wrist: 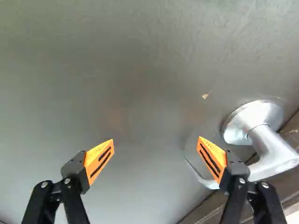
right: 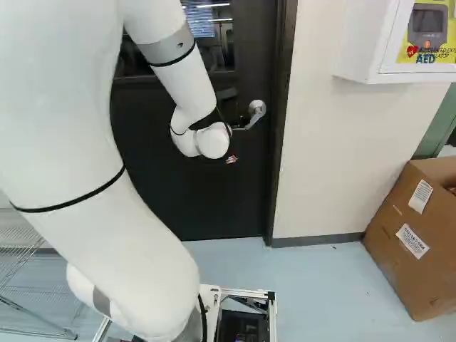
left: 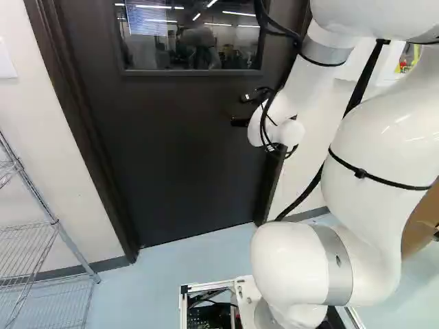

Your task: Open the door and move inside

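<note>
The claw point(right: 231, 159) seemingly hides part of the handle point(wrist: 273, 151).

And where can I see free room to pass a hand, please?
Bare floor shows between the wire shelf and the base, and between the base and the cardboard box. Bare door lies ahead of the open gripper. It is crowded at the door handle, where one finger overlaps it in the wrist view.

Dark, windowed door point(left: 178, 151), upright, closed within its frame point(right: 284, 92); silver lever handle point(right: 257, 108) near that frame, pointing away from it.
</note>
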